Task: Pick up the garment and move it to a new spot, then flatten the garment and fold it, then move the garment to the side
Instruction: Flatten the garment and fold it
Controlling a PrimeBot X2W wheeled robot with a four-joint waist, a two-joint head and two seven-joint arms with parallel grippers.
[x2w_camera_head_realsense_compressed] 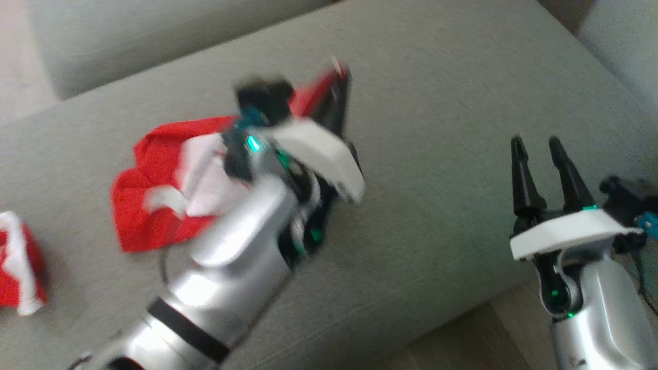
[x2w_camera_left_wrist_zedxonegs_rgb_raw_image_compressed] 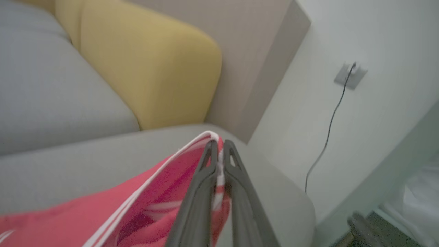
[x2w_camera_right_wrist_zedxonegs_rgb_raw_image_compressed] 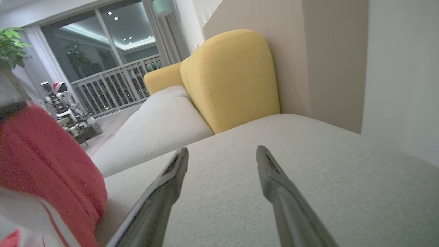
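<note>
Though blurred in head view, left pincer [x2w_camera_left_wrist_zedxonegs_rgb_raw_image_compressed: 219, 147] pinches garment [x2w_camera_left_wrist_zedxonegs_rgb_raw_image_compressed: 147, 199] hem; right pincer [x2w_camera_right_wrist_zedxonegs_rgb_raw_image_compressed: 222, 156] gapes, empty.

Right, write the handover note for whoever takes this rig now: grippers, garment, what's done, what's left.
Left gripper: shut on the white-trimmed edge of the red and white garment, holding that edge up off the seat.
Right gripper: open, empty, above the grey sofa cushion near its front edge.
Garment: the rest of it lies crumpled on the cushion. A second red and white cloth lies further to the robot's left.
Done: garment gripped.
Left: carry it to a new spot, flatten, fold, move aside.
</note>
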